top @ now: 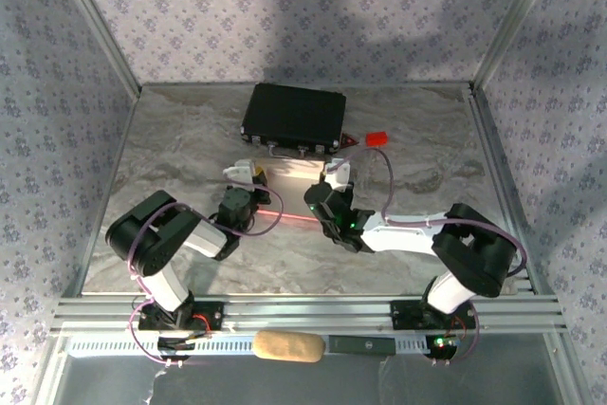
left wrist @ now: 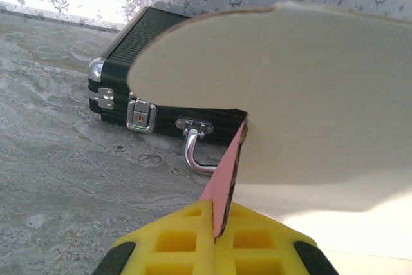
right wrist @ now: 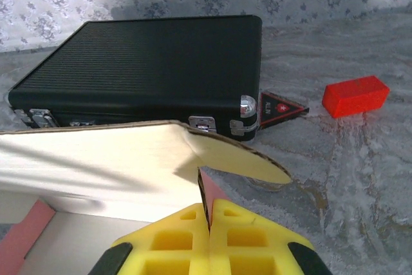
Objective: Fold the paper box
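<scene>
1. Floral-papered walls (top: pixel 303 16) enclose a grey marbled table (top: pixel 161 149), with both arm bases bolted along its near edge.
2. The left claw (left wrist: pixel 219 223) is closed. Its yellow fingers (left wrist: pixel 174 236) are pressed together on a thin pink card wall at the left end of the paper box (left wrist: pixel 309 94). Pinching the edge like this, I judge, lets the arm stand that side upright.
3. The right claw (right wrist: pixel 209 214) is also shut, gripping a thin upright card edge at the box's right end, pink outside and pale inside.
4. Just out from each grip, a rounded pale flap rises above the fingers. At the left end it arches overhead. At the right end it curls to the right, with its tip out over the table.
5. The box sits mid-table between the two claws and is only partly formed. Its long far wall stands, its pale floor is open to view, and a pink strip of it lies toward the near side. Holding both ends at once probably stops the card from springing flat while the walls are set.
6. Beyond the box lies a black case (right wrist: pixel 141 69), its metal latches facing the near side. It is close to the box, but I cannot tell whether they touch.
7. A red block (right wrist: pixel 356 94) rests to the right of the case, well apart from the box.
8. The end flaps are not yet tucked in, so the fold looks partway done.
</scene>
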Motion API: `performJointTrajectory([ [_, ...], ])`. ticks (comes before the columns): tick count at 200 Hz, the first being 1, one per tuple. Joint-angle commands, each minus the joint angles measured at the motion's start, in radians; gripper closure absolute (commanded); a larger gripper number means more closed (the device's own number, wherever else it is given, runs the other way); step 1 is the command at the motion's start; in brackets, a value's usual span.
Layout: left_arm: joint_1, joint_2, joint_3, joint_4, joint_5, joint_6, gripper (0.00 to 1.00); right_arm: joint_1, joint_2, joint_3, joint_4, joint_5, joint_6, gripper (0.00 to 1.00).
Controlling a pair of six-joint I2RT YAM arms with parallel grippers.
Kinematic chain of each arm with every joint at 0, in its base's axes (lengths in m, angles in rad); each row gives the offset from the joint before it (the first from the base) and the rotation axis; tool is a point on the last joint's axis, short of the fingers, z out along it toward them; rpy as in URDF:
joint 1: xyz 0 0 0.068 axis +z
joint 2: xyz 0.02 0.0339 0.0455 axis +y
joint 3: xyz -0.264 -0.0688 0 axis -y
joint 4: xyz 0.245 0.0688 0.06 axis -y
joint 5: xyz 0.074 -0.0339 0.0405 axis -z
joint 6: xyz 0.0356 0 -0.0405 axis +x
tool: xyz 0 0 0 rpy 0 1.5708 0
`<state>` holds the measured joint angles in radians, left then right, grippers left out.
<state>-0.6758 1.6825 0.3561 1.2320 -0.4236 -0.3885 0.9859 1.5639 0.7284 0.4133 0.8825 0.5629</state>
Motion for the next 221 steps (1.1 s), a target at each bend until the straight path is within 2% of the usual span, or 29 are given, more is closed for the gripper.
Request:
performJointTrajectory([
  [1,-0.024,-0.006,0.012,-0.106,0.030,-0.072,1.00,0.001,0.046,0.028,-0.027,-0.020,0.137,1.00],
  [16,-0.030,-0.005,0.017,-0.131,0.014,-0.097,1.00,-0.006,0.063,0.016,-0.032,-0.022,0.160,1.00],
  [55,-0.054,0.036,-0.004,-0.092,0.012,-0.118,1.00,0.000,0.050,-0.101,0.086,-0.041,0.161,1.00],
  [82,-0.062,0.063,-0.034,-0.052,-0.003,-0.142,1.00,0.022,0.046,-0.112,0.074,-0.031,0.133,1.00],
  [105,-0.069,0.059,-0.043,-0.094,-0.003,-0.173,1.00,0.056,0.055,-0.122,0.074,0.006,0.089,1.00],
  [134,-0.070,0.020,-0.060,-0.159,0.024,-0.222,0.92,0.074,0.094,-0.139,0.095,0.035,0.032,1.00],
  [149,-0.071,-0.024,-0.068,-0.218,0.033,-0.241,0.84,0.082,0.111,-0.142,0.094,0.055,0.013,1.00],
  [179,-0.070,-0.124,-0.063,-0.377,0.049,-0.260,0.78,0.088,0.131,-0.147,0.097,0.073,0.011,1.00],
  [206,-0.070,-0.228,-0.064,-0.509,0.088,-0.298,0.60,0.088,0.147,-0.132,0.085,0.088,0.011,1.00],
  [221,-0.084,-0.319,-0.062,-0.600,0.127,-0.319,0.56,0.087,0.148,-0.127,0.078,0.099,0.017,1.00],
])
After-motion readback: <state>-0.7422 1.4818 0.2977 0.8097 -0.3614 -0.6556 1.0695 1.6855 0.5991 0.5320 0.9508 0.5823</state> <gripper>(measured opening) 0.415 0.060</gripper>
